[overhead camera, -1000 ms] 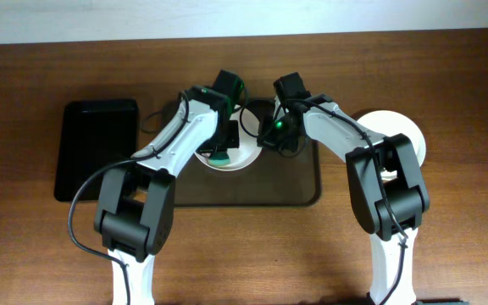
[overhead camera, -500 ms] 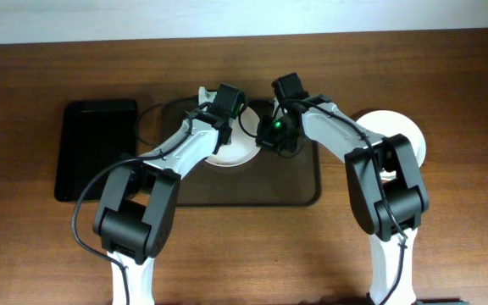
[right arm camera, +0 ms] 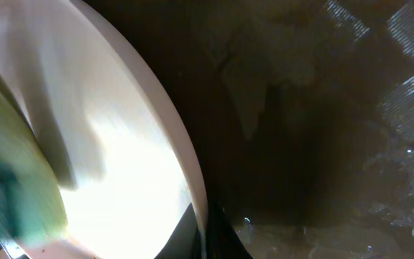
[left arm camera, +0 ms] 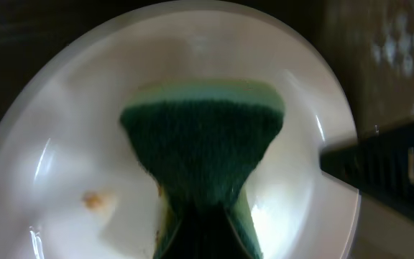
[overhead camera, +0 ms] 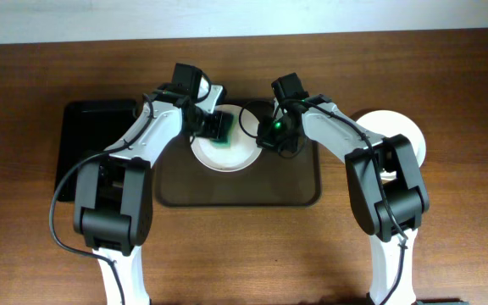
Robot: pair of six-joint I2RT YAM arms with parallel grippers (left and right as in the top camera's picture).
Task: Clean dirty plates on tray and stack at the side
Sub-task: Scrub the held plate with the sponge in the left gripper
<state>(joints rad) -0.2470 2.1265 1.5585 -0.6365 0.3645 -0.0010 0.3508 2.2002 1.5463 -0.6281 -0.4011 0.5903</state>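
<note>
We see the left pincer (overhead camera: 213, 125) squeezed narrow on the green sponge (left arm camera: 203, 144), which is pressed onto the white plate (overhead camera: 227, 158) in the tray (overhead camera: 299, 191) at upper centre. The right pincer (overhead camera: 266, 135) is nipped onto that plate's right rim.

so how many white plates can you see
2. The tray plate sits on the tray under the sponge; the side plate lies right of the tray, partly behind the right arm, maybe a stack.
</note>
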